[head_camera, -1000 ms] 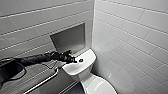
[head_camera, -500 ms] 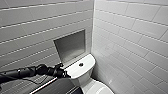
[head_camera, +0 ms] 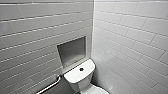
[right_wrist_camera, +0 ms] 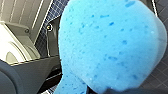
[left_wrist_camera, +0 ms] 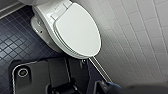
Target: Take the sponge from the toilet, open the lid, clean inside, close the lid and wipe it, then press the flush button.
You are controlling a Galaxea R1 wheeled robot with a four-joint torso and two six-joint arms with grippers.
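My right gripper (right_wrist_camera: 110, 89) looks pinched on the bright blue porous sponge (right_wrist_camera: 110, 42), beside the white ceramic toilet (left_wrist_camera: 43, 27). The toilet's smooth white oval lid (left_wrist_camera: 77, 30) lies shut, long axis hinge-to-front, under my left gripper (left_wrist_camera: 62, 86), likely the nearer; its grip I cannot tell.

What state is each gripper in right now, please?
Left gripper: cannot be told.
Right gripper: closed on the sponge.

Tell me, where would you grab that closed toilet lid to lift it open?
Probably by the front rim of the lid, the end farthest from the hinges, coming from the front and hooking under the edge. It lies flat and shut, so its smooth top offers nothing to pinch.
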